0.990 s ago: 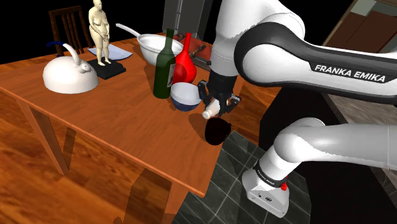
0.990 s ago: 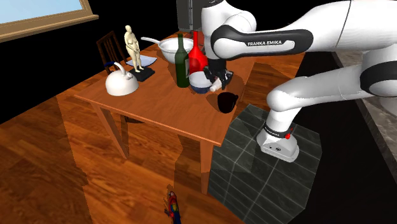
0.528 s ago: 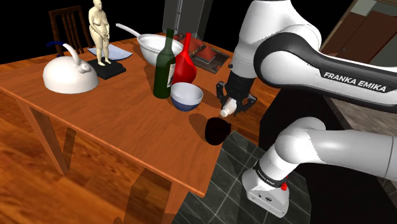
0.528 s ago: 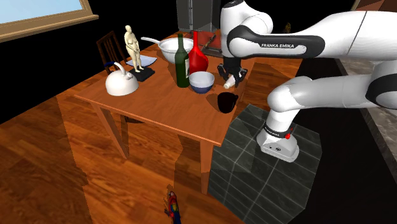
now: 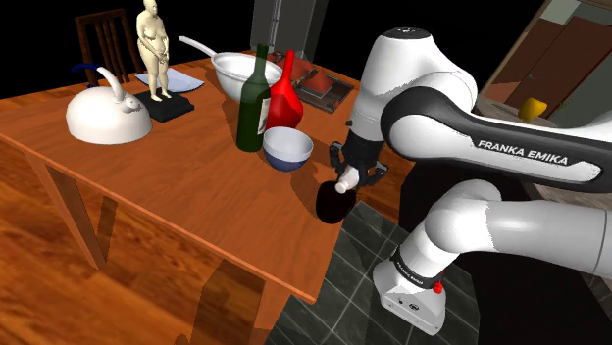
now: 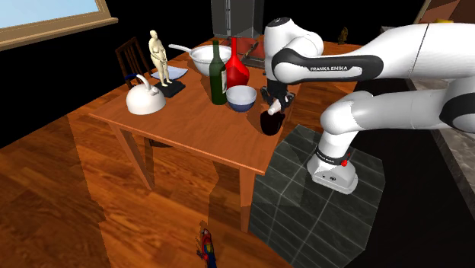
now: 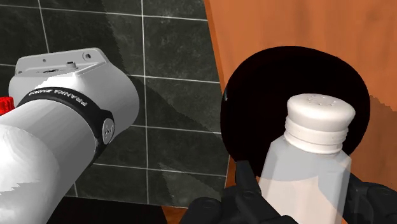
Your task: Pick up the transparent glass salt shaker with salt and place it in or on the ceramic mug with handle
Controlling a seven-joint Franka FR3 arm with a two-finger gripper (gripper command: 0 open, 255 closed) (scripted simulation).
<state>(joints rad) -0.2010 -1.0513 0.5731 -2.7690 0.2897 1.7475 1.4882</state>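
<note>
Status, read left to right across shoulder view. Far end of table (image 5: 177, 172): white kettle (image 5: 108, 116) and pale figurine (image 5: 154, 49), clear of work. Mid-table: green bottle (image 5: 254, 103), red vase (image 5: 285, 96), blue bowl (image 5: 287, 149). Near table edge, beside bowl: dark mug (image 5: 331, 206), upright, mouth upward. Just above mug: salt shaker (image 5: 344, 183), white cap sideways, pale body clamped between black fingers (image 7: 245, 188) of gripper (image 5: 352, 172), lifted off table. Further right: white arm (image 5: 490, 157) rising from its base (image 5: 410, 294) on dark tiled floor (image 5: 333, 284). Wrist view: cap hanging over black mouth of mug, contact with rim not discernible. Pick-up judged complete; transfer judged nearly complete. Remaining: lower shaker into or onto mug, release, withdraw. Keep descent straight; avoid nudging mug toward table edge.
</note>
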